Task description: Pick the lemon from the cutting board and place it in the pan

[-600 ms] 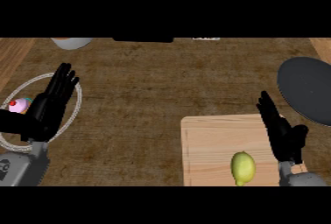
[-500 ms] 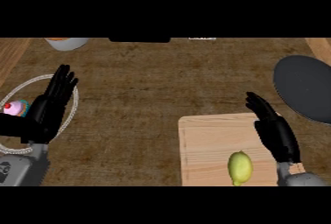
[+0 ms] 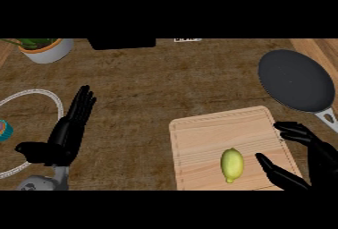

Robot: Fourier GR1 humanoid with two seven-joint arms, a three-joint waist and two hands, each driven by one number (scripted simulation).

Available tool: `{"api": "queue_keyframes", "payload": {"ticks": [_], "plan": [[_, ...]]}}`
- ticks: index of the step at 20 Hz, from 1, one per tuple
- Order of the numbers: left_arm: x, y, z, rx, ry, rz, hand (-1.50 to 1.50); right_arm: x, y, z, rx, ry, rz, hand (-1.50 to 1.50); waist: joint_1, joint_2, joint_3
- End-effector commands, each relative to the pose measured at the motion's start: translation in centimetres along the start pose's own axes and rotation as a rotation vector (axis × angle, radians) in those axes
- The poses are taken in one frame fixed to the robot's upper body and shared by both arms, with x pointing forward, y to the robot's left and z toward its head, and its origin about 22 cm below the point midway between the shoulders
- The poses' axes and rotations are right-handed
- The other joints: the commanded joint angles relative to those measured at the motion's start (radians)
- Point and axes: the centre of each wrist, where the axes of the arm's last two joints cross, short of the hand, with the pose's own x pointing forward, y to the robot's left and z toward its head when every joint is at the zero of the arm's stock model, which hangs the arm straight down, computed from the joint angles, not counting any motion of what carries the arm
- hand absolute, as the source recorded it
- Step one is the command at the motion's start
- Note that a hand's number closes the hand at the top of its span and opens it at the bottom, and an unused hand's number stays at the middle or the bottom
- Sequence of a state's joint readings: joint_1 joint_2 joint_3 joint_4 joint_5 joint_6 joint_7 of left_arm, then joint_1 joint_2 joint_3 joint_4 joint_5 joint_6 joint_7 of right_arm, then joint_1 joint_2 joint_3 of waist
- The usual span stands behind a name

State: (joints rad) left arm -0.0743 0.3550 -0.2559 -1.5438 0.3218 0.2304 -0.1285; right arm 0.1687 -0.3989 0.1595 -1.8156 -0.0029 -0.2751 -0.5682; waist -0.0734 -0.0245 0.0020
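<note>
Right hand (image 3: pixel 315 157): seen at the lower right, over the right edge of the cutting board (image 3: pixel 218 134). The fingers are spread and slightly bent, pointing left, with the thumb extended below them toward the lemon (image 3: pixel 232 164). Nothing is held; a gap is seen between thumb tip and fruit.

Left hand (image 3: pixel 66 134): shown at the left edge, resting with fingers straight, close together and pointing up the view; the thumb is set out to the left. Nothing is grasped.

Lemon: yellow, lying lengthwise on the lower middle of the cutting board, just left of the right thumb, untouched.

Cutting board: pale wood, laid on the brown counter (image 3: pixel 152 80) at the lower right.

Pan (image 3: pixel 294 79): dark and round, placed at the upper right beyond the board's far corner, its handle (image 3: pixel 327 120) running down toward the right hand. Nothing is seen in it.

Other items: a white ringed plate (image 3: pixel 30 96) at the left edge, partly cut off, with a small coloured object (image 3: pixel 4 130) on it that cannot be identified; a potted plant (image 3: pixel 43 48) at the upper left; a dark box-shaped object (image 3: pixel 122 43) at the top centre. Nothing is placed between lemon and pan except bare board.
</note>
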Motion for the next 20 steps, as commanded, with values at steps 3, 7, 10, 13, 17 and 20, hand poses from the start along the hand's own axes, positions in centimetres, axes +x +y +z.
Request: {"api": "queue_keyframes", "payload": {"ticks": [3,7,10,13,17,20], "plan": [[0.0,-1.5,1.0,-0.026,-0.008,0.020,0.00,2.1,-3.9,8.7,0.043,-0.138,0.235,-1.50,0.010,0.011,0.000],[-1.7,-4.0,1.9,-0.046,-0.037,0.002,0.00,4.1,-6.5,11.3,0.088,-0.122,0.355,-1.50,0.037,0.019,-0.002],[-0.3,-2.8,1.5,-0.061,-0.026,0.010,0.00,6.8,-5.9,11.3,0.109,-0.074,0.414,-1.50,0.056,0.021,-0.003],[0.2,-3.6,0.7,-0.088,-0.049,0.008,0.00,7.8,-4.2,10.2,0.164,-0.028,0.513,-1.50,0.066,0.025,-0.004],[-0.4,-4.4,1.2,-0.083,-0.043,0.011,0.00,8.0,-4.0,9.3,0.257,0.097,0.648,-1.50,0.083,0.030,-0.005],[0.1,-2.9,0.8,-0.084,-0.057,-0.005,0.00,8.4,-3.7,9.6,0.352,0.156,0.770,-1.50,0.084,0.029,-0.006]]}}
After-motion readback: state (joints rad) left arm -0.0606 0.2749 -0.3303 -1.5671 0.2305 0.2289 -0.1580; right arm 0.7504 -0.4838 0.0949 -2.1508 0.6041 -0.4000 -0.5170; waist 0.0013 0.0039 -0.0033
